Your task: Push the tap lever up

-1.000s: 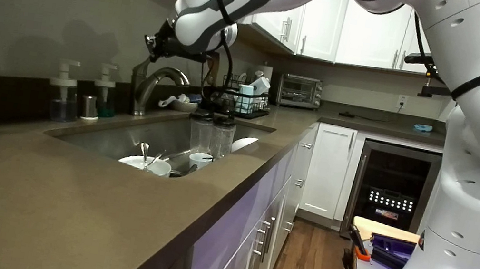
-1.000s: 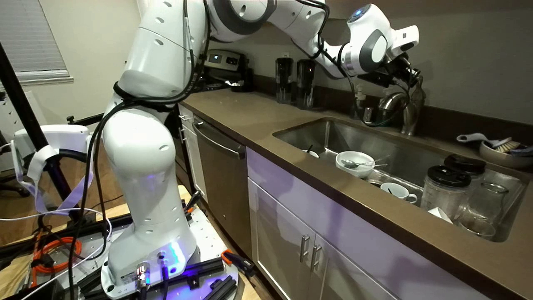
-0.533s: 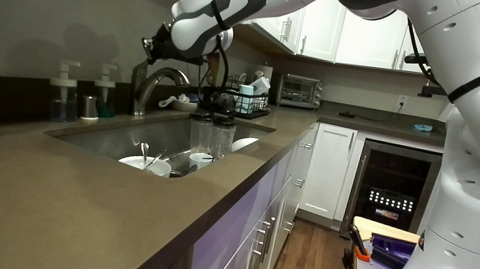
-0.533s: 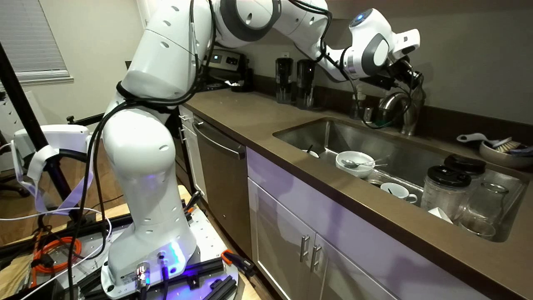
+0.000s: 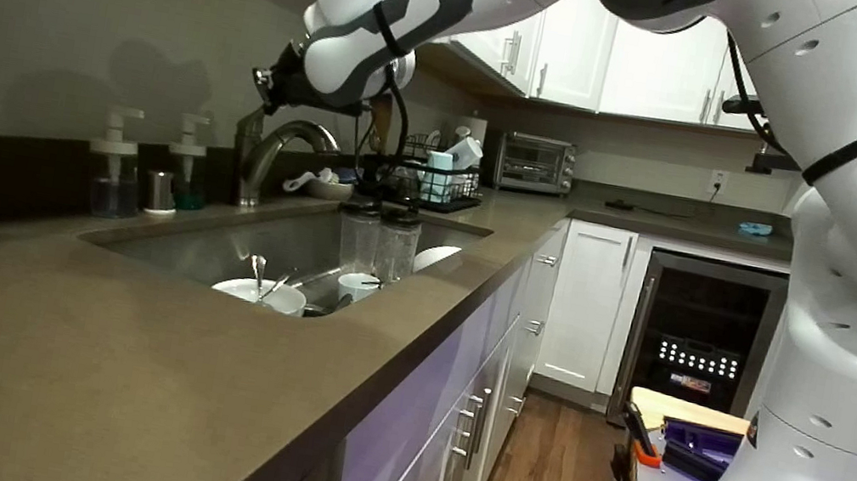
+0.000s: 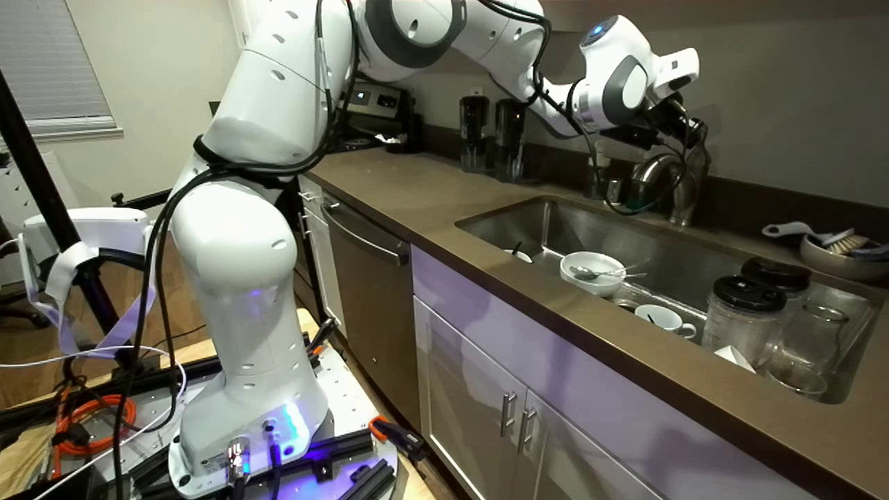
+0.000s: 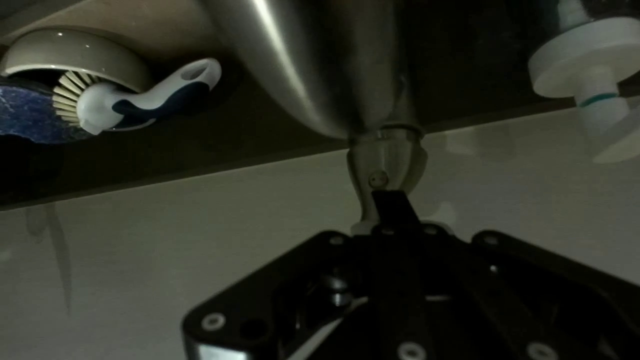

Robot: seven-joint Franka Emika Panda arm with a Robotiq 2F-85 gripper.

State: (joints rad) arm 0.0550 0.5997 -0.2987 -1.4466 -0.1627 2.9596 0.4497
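Observation:
The tap (image 5: 257, 169) is brushed metal with a curved spout and stands behind the sink; it also shows in an exterior view (image 6: 683, 201). Its lever (image 5: 248, 129) points upward along the wall side of the tap. In the wrist view, which looks upside down, the lever (image 7: 384, 157) hangs from the tap body behind the big blurred spout (image 7: 310, 60). My gripper (image 7: 395, 202) is shut, with its dark fingertips overlapping the lever's end. In both exterior views the gripper (image 5: 265, 96) (image 6: 696, 133) is at the lever's top. Whether it touches the lever is hard to tell.
The sink (image 6: 576, 226) holds a white bowl (image 6: 592, 272), a cup (image 6: 665, 319) and lidded clear containers (image 6: 743, 312). Soap dispensers (image 5: 113, 160) (image 5: 188, 159) stand beside the tap. A brush bowl (image 6: 844, 257) is on its other side. The wall is close behind the lever.
The hand has come down slightly and shifted a little toward the wall side at the lever's top. The last half second shows hardly any motion. The lever looks the same.

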